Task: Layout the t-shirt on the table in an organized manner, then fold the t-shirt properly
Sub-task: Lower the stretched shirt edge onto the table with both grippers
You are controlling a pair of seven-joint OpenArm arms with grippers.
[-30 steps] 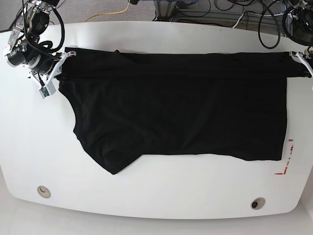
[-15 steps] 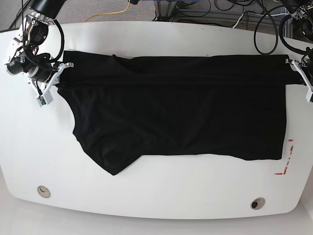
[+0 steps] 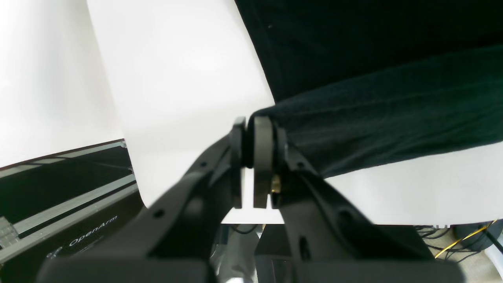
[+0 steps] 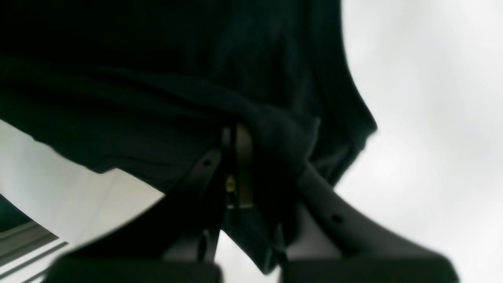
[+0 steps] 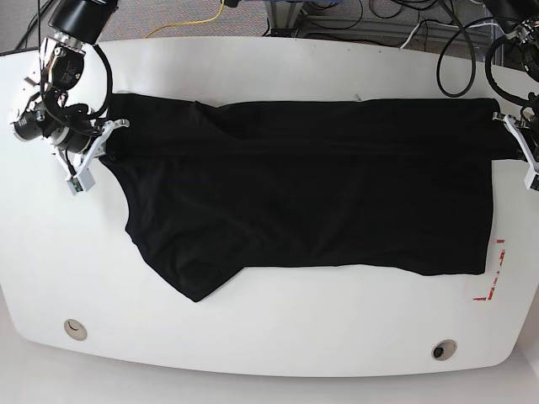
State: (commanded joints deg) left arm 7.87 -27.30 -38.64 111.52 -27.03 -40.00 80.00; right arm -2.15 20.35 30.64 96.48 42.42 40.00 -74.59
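On the table [image 5: 269, 353], both the left claw [image 5: 515, 135] and right claw [image 5: 103, 143] pinch the t-shirt [image 5: 312, 194].

Past my desk's far edge I see a yellow cable [image 5: 195, 22] and a tangle of black cables [image 5: 396, 18] on the grey floor, and a black case lettered "OpenArm" [image 3: 63, 220] stands beside the desk.

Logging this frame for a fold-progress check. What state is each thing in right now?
t-shirt: spread across the table, pinched at both sides.
left gripper: shut on the t-shirt.
right gripper: shut on the t-shirt.
table: white, red marking near one edge.
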